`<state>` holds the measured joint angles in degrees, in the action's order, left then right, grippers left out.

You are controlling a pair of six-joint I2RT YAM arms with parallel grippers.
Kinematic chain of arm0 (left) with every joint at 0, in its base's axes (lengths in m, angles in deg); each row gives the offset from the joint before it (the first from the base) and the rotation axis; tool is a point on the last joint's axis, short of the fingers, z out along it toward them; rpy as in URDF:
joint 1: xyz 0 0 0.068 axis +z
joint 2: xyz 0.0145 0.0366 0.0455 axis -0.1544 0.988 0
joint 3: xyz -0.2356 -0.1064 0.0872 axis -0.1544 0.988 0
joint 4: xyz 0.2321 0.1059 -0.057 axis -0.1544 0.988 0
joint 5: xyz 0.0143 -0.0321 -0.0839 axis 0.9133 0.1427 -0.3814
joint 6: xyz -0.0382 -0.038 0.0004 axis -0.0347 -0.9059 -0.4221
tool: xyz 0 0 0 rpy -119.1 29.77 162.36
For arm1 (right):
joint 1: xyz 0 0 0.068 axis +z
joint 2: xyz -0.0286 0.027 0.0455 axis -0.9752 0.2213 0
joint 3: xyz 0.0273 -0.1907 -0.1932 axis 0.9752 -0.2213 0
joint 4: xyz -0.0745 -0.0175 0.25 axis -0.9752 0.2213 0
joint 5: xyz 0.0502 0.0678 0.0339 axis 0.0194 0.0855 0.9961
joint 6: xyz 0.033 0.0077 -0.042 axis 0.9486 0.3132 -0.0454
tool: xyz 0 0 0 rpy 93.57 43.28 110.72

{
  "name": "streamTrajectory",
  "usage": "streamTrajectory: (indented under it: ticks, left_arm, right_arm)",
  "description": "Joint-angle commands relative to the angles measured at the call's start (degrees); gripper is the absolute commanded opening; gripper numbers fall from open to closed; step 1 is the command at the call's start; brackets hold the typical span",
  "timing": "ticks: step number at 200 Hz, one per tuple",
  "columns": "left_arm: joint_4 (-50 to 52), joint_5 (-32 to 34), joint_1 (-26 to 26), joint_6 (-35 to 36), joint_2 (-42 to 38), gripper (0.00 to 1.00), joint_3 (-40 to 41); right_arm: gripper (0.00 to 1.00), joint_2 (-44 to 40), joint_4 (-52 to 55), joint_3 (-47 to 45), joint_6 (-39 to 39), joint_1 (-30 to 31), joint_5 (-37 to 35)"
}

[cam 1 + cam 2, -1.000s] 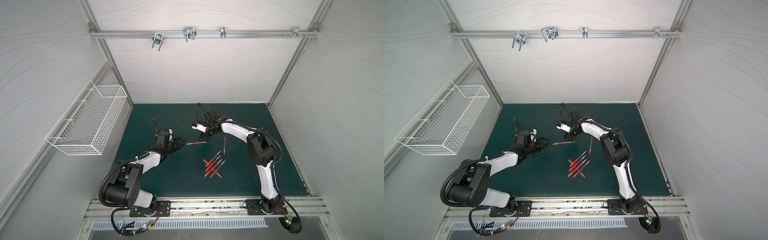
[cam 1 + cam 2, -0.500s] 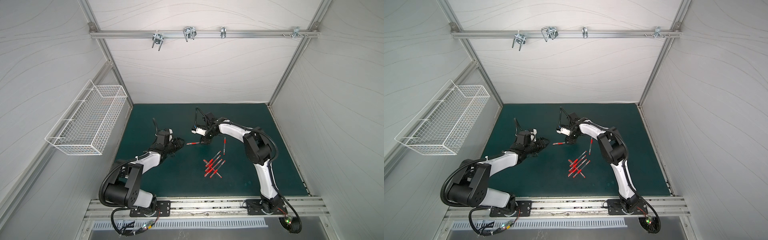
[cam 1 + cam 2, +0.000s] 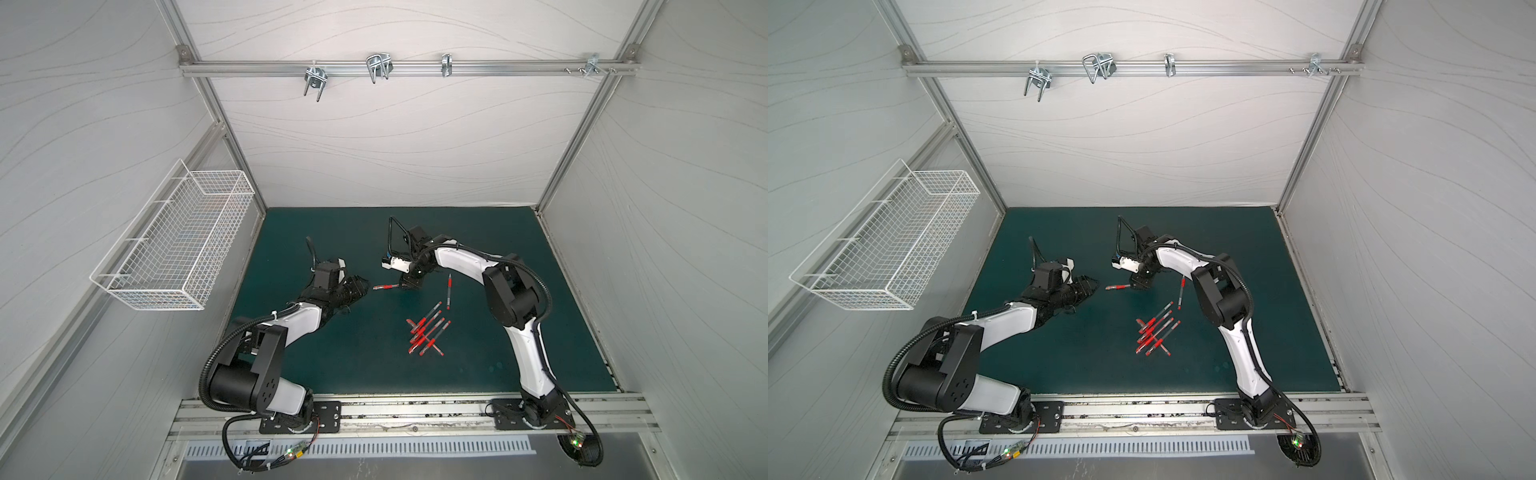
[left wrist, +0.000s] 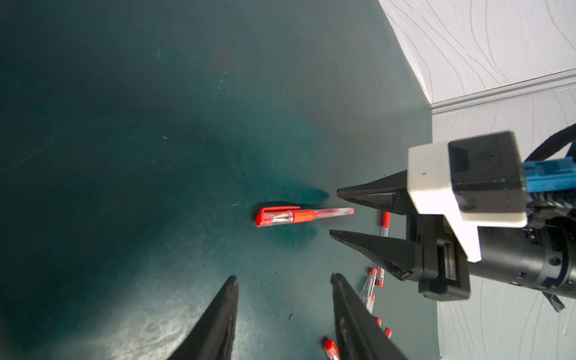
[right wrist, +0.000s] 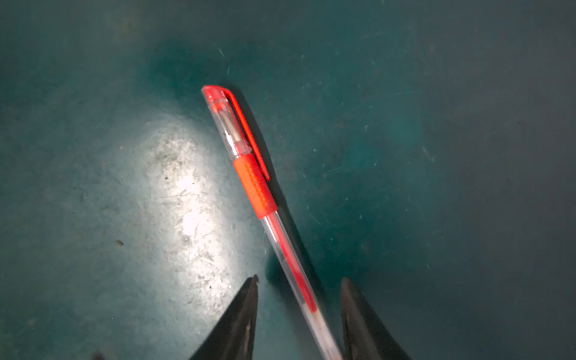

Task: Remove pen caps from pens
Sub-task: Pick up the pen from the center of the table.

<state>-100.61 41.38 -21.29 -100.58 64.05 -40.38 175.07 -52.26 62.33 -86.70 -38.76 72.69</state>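
A capped pen [image 3: 386, 286] is seen lying flat on the green mat [image 3: 332, 365], roughly midway between the two arms. Its red cap [image 5: 230, 124] is pointed left and its clear barrel runs right. The right gripper [image 5: 299, 278] is lowered over the barrel's right end. Its fingers are held apart, one on each side of the barrel. No contact can be confirmed, though the barrel is seen closer to one finger than to the other. The left gripper [image 4: 283, 276] is held just left of the cap, fingers likewise apart, with nothing between them. The other pens [image 3: 426, 334] are heaped nearer and to the right, and a lone pen [image 3: 449, 293] lies just beyond the heap. Whether those are capped cannot be told at this size.

The step in hand is judged to be the grasp of the barrel. Because the barrel is off-centre and crosses the gap at a slant, it could be nudged by the nearer finger first and rolled or swung. The cap would then be carried off the left gripper's line. A hold taken so near the barrel's end could let the pen pivot once the cap is pulled. The smooth barrel could also slip, leaving the cap seated. If only the clip is caught, it could be bent or snapped.
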Motion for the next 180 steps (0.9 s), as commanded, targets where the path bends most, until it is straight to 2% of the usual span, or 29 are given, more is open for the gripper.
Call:
streamTrajectory:
  ticks: [1, 40, 69, 112, 180]
  left_arm:
    - [-0.88, 0.36, 0.19, -0.06, 0.14, 0.50, -2.29]
    - [-0.80, 0.28, 0.19, -0.07, -0.12, 0.49, -2.38]
    - [-0.72, 0.27, 0.17, -0.20, -0.38, 0.49, -2.29]
    - [-0.73, 0.18, 0.19, -0.32, -0.47, 0.49, -2.25]
    - [-0.82, 0.01, 0.17, -0.50, -1.20, 0.48, -2.03]
  right_arm:
    - [0.43, 1.96, 2.45, 0.59, -1.89, 0.73, -0.03]
    - [0.37, 1.97, 2.27, -0.36, -1.89, 0.91, -0.47]
    - [0.23, 1.69, 2.53, -1.17, -1.72, 1.04, -0.48]
    - [0.19, 0.33, 2.54, -3.43, -1.53, 1.31, -0.75]
    - [0.02, -2.49, -0.38, -5.96, 1.65, 1.86, 0.92]
